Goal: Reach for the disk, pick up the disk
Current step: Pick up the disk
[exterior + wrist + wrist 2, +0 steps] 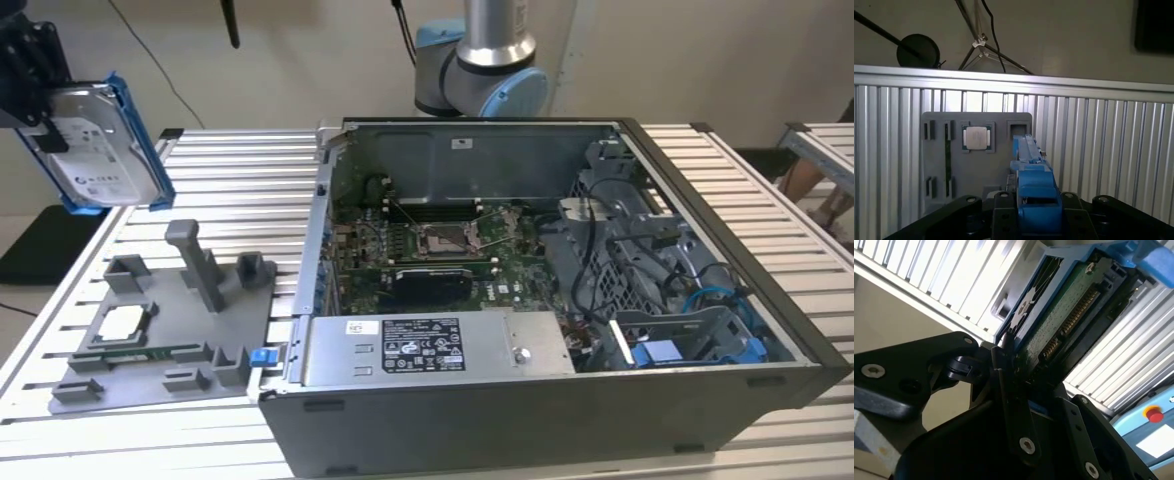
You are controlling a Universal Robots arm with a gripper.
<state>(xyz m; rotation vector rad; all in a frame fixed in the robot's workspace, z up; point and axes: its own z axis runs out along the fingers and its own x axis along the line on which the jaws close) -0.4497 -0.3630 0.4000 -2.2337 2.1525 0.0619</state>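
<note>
Above the grey plastic fixture tray [147, 350] | black gripper [47, 130] clamped shut on flat silver-grey rectangular disk [96, 150] with blue side rails | disk upright, clear of slatted aluminium tabletop [227, 180]

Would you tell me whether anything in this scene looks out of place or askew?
Only the disk stands out: it hangs tilted in the air above the slatted table at the exterior view's left, clamped in the tool, clear of the grey fixture below. The computer case lies open, with nothing visibly spilled or damaged.
</note>
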